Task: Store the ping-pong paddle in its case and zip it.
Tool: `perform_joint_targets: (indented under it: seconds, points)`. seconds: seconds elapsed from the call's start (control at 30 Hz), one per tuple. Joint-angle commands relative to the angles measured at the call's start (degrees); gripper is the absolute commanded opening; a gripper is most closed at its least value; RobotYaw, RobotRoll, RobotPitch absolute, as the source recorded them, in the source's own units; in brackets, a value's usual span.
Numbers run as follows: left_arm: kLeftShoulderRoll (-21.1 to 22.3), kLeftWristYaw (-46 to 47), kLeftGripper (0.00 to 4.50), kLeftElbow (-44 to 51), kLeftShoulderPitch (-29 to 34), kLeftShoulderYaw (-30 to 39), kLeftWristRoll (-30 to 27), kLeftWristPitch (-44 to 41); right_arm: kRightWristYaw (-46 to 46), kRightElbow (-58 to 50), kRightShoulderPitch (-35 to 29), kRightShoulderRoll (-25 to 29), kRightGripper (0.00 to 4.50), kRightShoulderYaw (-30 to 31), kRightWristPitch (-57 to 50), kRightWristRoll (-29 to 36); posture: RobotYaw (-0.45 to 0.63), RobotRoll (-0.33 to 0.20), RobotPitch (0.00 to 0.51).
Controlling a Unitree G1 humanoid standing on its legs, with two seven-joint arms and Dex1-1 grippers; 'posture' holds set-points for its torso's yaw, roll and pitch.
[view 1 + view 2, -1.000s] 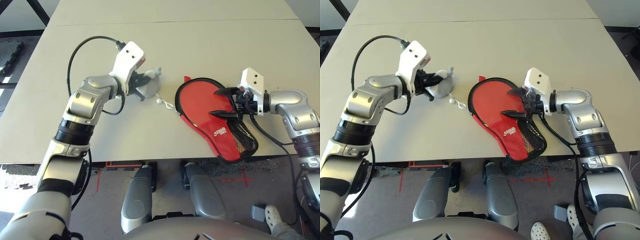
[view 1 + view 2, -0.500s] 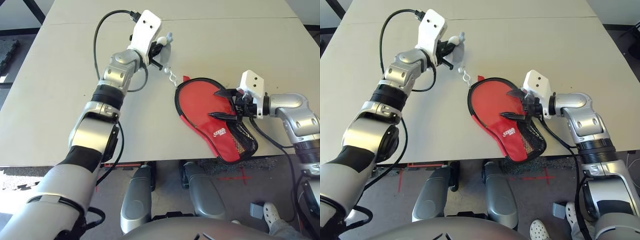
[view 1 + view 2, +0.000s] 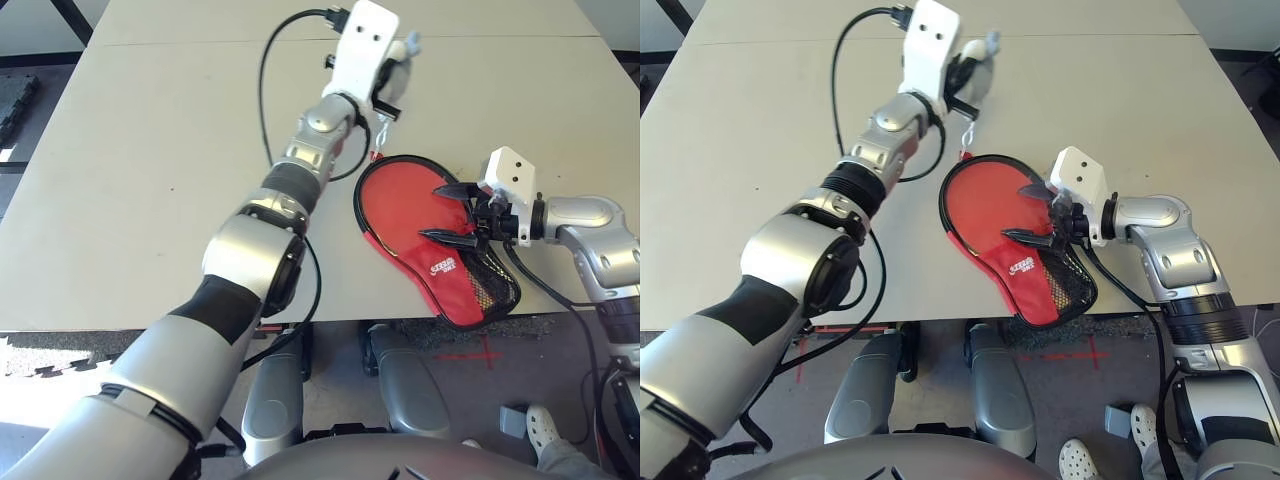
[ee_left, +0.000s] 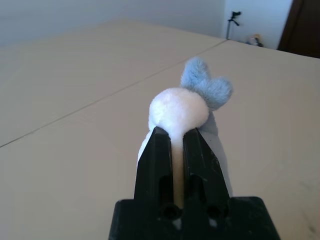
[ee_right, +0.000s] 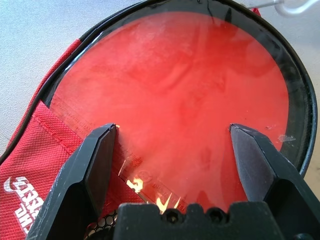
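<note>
The red case (image 3: 441, 277) lies flat near the table's front edge, its mesh pocket (image 3: 490, 287) hanging over the edge. Its round end has a clear plastic window, and the paddle (image 5: 175, 85) shows its red face inside the black rim; the handle is hidden under the fabric. My right gripper (image 3: 452, 212) hovers open just over the paddle face, one finger on each side. My left gripper (image 4: 176, 134) is raised beyond the case's far end, shut on a whitish fluffy charm (image 4: 178, 110) with grey-blue ears. A thin white chain (image 3: 380, 140) hangs from the charm toward the case's rim.
The beige table (image 3: 150, 200) stretches wide to the left and far side, with a seam (image 3: 200, 42) across its back. My left forearm (image 3: 300, 165) reaches diagonally across the table's middle. Grey floor shows beyond the front edge.
My left arm has swung from left of the case up and to the right, carrying the charm and chain past the case's far end. The right gripper has barely moved.
</note>
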State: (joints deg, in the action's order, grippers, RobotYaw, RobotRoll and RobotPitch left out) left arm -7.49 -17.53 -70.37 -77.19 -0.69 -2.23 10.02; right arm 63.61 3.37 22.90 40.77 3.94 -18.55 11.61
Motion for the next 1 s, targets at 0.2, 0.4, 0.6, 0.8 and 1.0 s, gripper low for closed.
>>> perform_joint_targets:
  seconds: [0.2, 0.4, 0.6, 0.8, 1.0]
  points:
    - [0.25, -4.42, 1.64, 0.64, 0.32, 0.56, 0.23, -1.86, -0.41, 2.37, -4.28, -0.52, 4.50, 4.78, -3.32, -1.94, -0.02, 0.000, 0.276]
    - [5.11, -5.45, 3.98, 1.21, 0.41, 1.00, 0.67, -2.04, -0.73, 3.18, -3.93, -1.15, 4.50, 5.17, -2.80, -2.16, 0.00, 0.000, 0.273]
    - [9.98, -8.88, 4.45, 4.25, 2.12, 0.64, 0.87, -2.55, -0.63, 4.31, -2.99, -1.92, 4.50, 5.65, -2.23, -2.59, 0.01, 0.000, 0.273]
    - [16.69, -19.32, 4.45, 16.61, 9.87, -1.89, 0.56, -7.68, -1.09, 5.41, -1.99, -2.37, 4.50, 5.46, -1.98, -2.72, 0.02, 0.000, 0.272]
    - [24.12, -30.91, 4.45, 44.92, 25.38, -5.17, -3.35, -21.53, -1.58, 6.22, -1.32, -2.62, 4.50, 4.42, -2.54, -2.14, 0.03, 0.000, 0.273]
